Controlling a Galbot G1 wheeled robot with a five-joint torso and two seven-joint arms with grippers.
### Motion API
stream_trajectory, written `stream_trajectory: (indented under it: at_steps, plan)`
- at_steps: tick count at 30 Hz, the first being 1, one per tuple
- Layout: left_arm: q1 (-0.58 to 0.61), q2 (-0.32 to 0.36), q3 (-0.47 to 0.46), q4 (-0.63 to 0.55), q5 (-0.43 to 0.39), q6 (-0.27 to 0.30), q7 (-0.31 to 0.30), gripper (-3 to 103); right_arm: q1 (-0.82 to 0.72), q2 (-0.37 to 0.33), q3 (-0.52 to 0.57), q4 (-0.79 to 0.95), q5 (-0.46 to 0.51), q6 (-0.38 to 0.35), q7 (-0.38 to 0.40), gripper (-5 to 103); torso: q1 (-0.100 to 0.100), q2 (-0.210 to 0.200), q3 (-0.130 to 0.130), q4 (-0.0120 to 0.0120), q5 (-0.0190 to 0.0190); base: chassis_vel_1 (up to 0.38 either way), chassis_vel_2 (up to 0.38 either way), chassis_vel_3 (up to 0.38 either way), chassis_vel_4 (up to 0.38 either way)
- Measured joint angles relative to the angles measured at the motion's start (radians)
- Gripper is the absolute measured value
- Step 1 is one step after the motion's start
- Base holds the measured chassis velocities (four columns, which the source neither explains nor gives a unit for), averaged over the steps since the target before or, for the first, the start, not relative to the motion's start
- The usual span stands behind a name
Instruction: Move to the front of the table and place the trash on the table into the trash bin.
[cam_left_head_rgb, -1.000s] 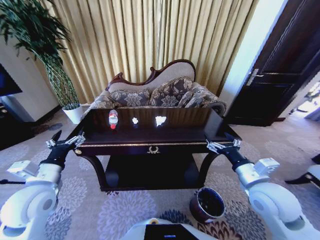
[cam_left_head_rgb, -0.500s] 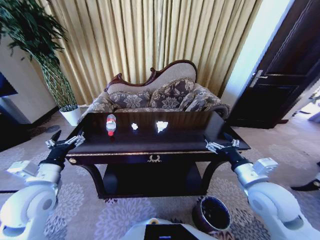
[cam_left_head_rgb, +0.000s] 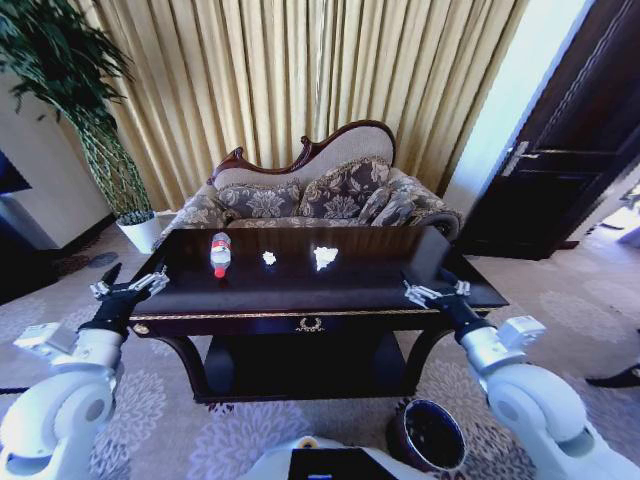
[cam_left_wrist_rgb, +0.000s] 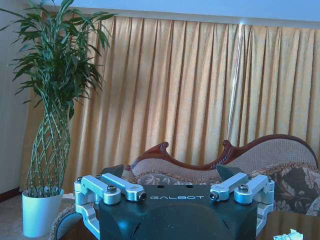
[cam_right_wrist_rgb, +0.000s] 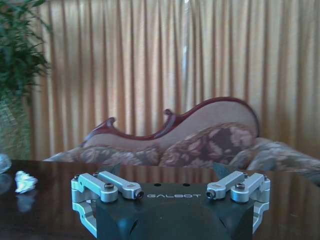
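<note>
At the near edge of the counter (cam_left_head_rgb: 300, 290), we stand facing the drawer side, both arms raised level with the top. Left gripper (cam_left_head_rgb: 128, 292) hovers off the counter's left front corner, at about 9 o'clock from the drawer pull; its jaws stand wide, nothing between them. Right gripper (cam_left_head_rgb: 432, 292) sits over the right front corner, at about 3 o'clock, jaws likewise wide and bare.

Trash on the counter, far half: bottle (cam_left_head_rgb: 220, 253) with red label lying at about 9 to 10 o'clock from the counter's centre, small paper wad (cam_left_head_rgb: 269, 258) just right of it, larger paper wad (cam_left_head_rgb: 324, 257) at about 12 o'clock. The three lie apart from one another, none touching either gripper. In the right wrist view we note one wad (cam_right_wrist_rgb: 25, 181) on the glossy top.

Trash bin (cam_left_head_rgb: 432, 436) stands on the carpet at 5 o'clock from the counter, beside its right front leg, below the right arm.

Sofa (cam_left_head_rgb: 320, 195) behind the counter, curtains (cam_left_head_rgb: 300, 80) beyond, potted plant (cam_left_head_rgb: 100, 130) at 10 o'clock.
</note>
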Motion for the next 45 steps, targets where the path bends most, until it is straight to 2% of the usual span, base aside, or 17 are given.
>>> stream_trajectory:
  at_steps: [5, 7, 10, 11, 12, 17, 19, 22, 26, 27, 30, 33, 36, 45]
  plan:
    - [0.017, -0.006, -0.009, -0.009, 0.004, -0.004, -0.004, 100, 0.149, -0.106, -0.09, -0.049, 0.129, -0.035, 0.06, 100, 0.0, 0.0, 0.0, 0.0004, 0.0, 0.0, 0.0, 0.0, 0.0]
    - [0.019, -0.008, -0.013, -0.009, 0.004, -0.005, -0.004, 100, 0.166, -0.121, -0.1, -0.054, 0.149, -0.041, 0.07, 100, 0.0, 0.0, 0.0, 0.0003, 0.0001, 0.0, 0.0, 0.0, 0.0]
    - [0.035, -0.017, -0.042, -0.014, 0.002, -0.008, -0.001, 100, 0.276, -0.219, -0.166, -0.094, 0.273, -0.094, 0.108, 100, 0.0, 0.0, 0.0, 0.0002, 0.0001, 0.0, 0.0, 0.0, 0.0]
    - [0.035, -0.017, -0.042, -0.014, 0.002, -0.008, -0.001, 100, 0.276, -0.219, -0.166, -0.094, 0.273, -0.094, 0.108, 100, 0.0, 0.0, 0.0, 0.0002, 0.0001, 0.0, 0.0, 0.0, 0.0]
    - [0.039, -0.02, -0.049, -0.014, 0.002, -0.009, 0.0, 100, 0.307, -0.25, -0.184, -0.111, 0.302, -0.106, 0.109, 100, 0.0, 0.0, 0.0, 0.0004, -0.0001, 0.0, 0.0, 0.0, 0.0]
    - [0.042, -0.028, -0.056, -0.015, 0.005, -0.01, 0.0, 100, 0.36, -0.319, -0.223, -0.167, 0.339, -0.121, 0.081, 100, 0.0, 0.0, 0.0, 0.0002, -0.0001, 0.0, 0.0, 0.0, 0.0]
    - [0.039, -0.039, -0.054, -0.01, 0.018, -0.011, -0.001, 100, 0.415, -0.394, -0.266, -0.224, 0.399, -0.136, 0.033, 100, 0.0, 0.0, 0.0, 0.0, 0.0, 0.0, 0.0, 0.0, 0.0]
    - [0.04, -0.044, -0.054, -0.009, 0.025, -0.011, -0.003, 100, 0.496, -0.42, -0.325, -0.261, 0.426, -0.136, 0.005, 100, 0.0, 0.0, 0.0, -0.0002, 0.0001, 0.0, 0.0, 0.0, 0.0]
    - [0.042, -0.046, -0.047, -0.008, 0.036, -0.011, -0.004, 100, 0.659, -0.425, -0.457, -0.317, 0.436, -0.135, -0.014, 100, 0.0, 0.0, 0.0, 0.0004, -0.0001, 0.0, 0.0, 0.0, 0.0]
    - [0.042, -0.046, -0.047, -0.008, 0.036, -0.011, -0.004, 100, 0.659, -0.425, -0.457, -0.317, 0.436, -0.135, -0.014, 100, 0.0, 0.0, 0.0, 0.0004, -0.0001, 0.0, 0.0, 0.0, 0.0]
    - [0.044, -0.047, -0.044, -0.007, 0.041, -0.012, -0.005, 100, 0.828, -0.384, -0.641, -0.379, 0.433, -0.135, -0.015, 100, 0.0, 0.0, 0.0, 0.0002, 0.0, 0.0, 0.0, 0.0, 0.0]
    - [0.045, -0.047, -0.044, -0.007, 0.042, -0.012, -0.005, 100, 0.868, -0.367, -0.688, -0.395, 0.429, -0.139, -0.015, 100, 0.0, 0.0, 0.0, 0.0001, 0.0, 0.0, 0.0, 0.0, 0.0]
    - [0.054, -0.047, -0.029, -0.008, 0.058, -0.02, -0.006, 100, 1.004, -0.308, -0.829, -0.456, 0.391, -0.151, -0.013, 100, 0.0, 0.0, 0.0, 0.0002, -0.0001, 0.0, 0.0, 0.0, 0.0]
    - [0.054, -0.044, -0.007, -0.018, 0.07, -0.03, -0.009, 100, 1.139, -0.244, -0.952, -0.552, 0.382, -0.171, -0.005, 100, 0.0, 0.0, 0.0, 0.0, -0.0001, 0.0, 0.0, 0.0, 0.0]
